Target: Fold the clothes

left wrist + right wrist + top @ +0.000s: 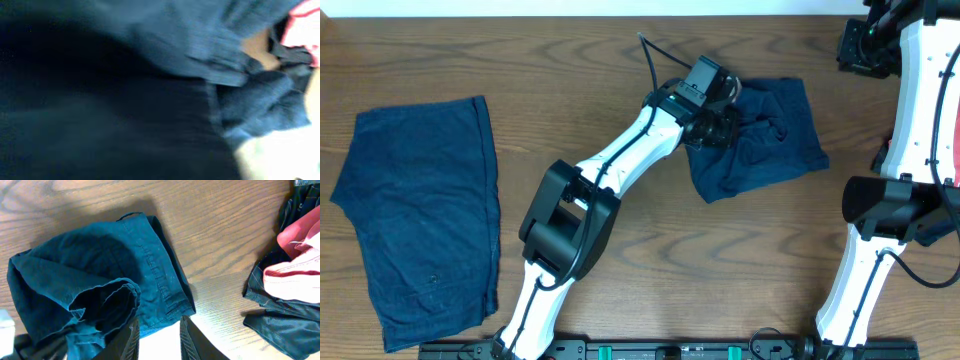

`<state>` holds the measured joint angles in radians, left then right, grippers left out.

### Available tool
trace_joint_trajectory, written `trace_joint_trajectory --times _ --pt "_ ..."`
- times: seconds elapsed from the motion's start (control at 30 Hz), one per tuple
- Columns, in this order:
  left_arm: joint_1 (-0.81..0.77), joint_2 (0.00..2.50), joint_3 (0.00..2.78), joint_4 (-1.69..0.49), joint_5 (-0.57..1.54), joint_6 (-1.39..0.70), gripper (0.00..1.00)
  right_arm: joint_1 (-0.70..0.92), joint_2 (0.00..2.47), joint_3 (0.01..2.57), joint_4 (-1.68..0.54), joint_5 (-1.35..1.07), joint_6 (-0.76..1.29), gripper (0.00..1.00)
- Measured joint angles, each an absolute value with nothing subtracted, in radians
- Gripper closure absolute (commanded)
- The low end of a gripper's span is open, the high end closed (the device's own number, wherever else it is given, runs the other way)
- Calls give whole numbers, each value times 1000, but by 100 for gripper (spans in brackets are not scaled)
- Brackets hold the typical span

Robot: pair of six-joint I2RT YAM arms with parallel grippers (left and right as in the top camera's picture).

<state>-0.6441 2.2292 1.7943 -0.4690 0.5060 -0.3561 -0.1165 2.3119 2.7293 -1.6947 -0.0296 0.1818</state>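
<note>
Two dark navy garments lie on the wooden table, well apart from each other. One, the flat garment, is spread out at the left side of the overhead view, wrinkled, with a stitched hem running down its right edge. The other, the crumpled garment, sits right of centre toward the far edge. It is bunched into deep folds on its left part and lies flatter toward its lower right corner. The left arm reaches diagonally from the near edge of the table up to this garment, and the left end effector sits in the bunched left side, touching the cloth. Its fingers are hidden there, and the left wrist view is almost filled with blurred navy cloth and a stretch of hem. I cannot tell whether that end effector is spread or pressed together. The right arm stands at the right side of the table. The right end effector shows at the bottom of its own wrist view, its two fingers spread with nothing held between them, looking toward the crumpled garment's hemmed corner. At the right edge of that view a red and white cloth lies on a dark striped cloth, apart from the navy garment.
</note>
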Motion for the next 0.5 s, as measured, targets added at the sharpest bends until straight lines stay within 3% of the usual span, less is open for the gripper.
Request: trace_joint_trajectory --times 0.5 --pt "-639 2229 1795 -334 421 -363 85 -117 2312 2729 -1694 -29 182 74"
